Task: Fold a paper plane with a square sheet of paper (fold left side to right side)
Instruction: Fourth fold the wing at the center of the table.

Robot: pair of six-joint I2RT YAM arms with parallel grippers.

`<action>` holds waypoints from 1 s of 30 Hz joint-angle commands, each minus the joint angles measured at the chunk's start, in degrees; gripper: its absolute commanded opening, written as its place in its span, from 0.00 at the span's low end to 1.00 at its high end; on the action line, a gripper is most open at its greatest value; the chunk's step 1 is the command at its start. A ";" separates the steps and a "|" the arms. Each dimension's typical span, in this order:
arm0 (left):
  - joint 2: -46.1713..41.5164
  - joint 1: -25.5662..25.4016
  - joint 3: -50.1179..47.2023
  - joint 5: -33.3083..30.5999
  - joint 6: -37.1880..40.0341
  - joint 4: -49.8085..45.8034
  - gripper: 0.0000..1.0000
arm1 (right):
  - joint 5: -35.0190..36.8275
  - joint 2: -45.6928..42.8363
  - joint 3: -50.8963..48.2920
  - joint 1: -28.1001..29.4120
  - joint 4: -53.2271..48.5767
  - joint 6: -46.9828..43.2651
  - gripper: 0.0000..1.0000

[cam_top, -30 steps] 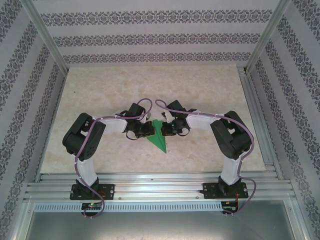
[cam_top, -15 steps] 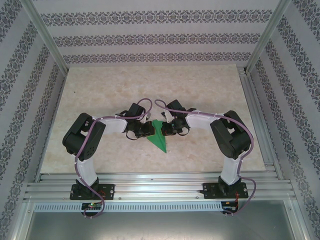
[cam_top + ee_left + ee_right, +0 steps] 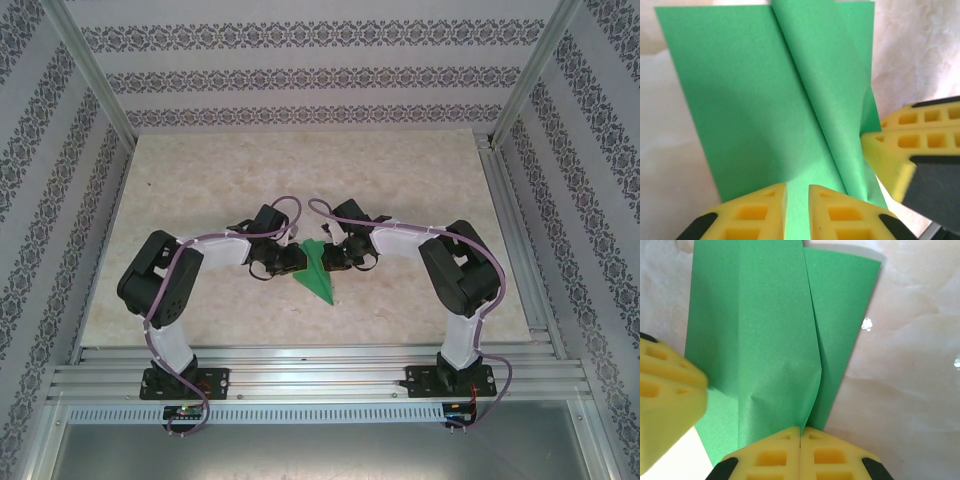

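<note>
The bright-green square sheet of paper lies folded into a narrow pointed paper plane [image 3: 318, 275] at the table's middle, tip toward the near edge. My left gripper [image 3: 298, 262] meets it from the left. In the left wrist view that gripper [image 3: 798, 187] is open a narrow gap over the layered paper [image 3: 765, 100], gripping nothing. My right gripper [image 3: 332, 258] comes in from the right. The right wrist view has it [image 3: 800, 430] shut on the raised edge of a green flap [image 3: 765, 330]. Each wrist view catches the other gripper's yellow fingers [image 3: 890, 155] [image 3: 665, 390] beside the paper.
The marble-look table [image 3: 200, 180] stretches bare behind and beside the arms. Patterned walls and metal posts [image 3: 90, 70] ring it, and a rail [image 3: 320, 370] runs along the near edge. A small white speck [image 3: 867, 324] lies just right of the paper.
My left gripper's jaws have parted slightly and let go of the paper, and the left arm's elbow has shifted a little left. The right gripper and the paper have stayed put.
</note>
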 commanded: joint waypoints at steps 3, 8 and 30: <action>-6.59 1.46 0.11 1.28 -0.34 -1.38 0.23 | 2.79 3.55 -0.98 1.10 -2.65 -0.82 0.04; -3.78 1.43 1.48 6.44 -5.01 5.71 0.16 | 2.82 3.35 -0.71 1.16 -3.02 -0.99 0.04; 9.52 -0.59 8.49 5.41 -14.60 14.47 0.07 | 3.01 4.03 0.73 1.77 -4.17 -1.46 0.04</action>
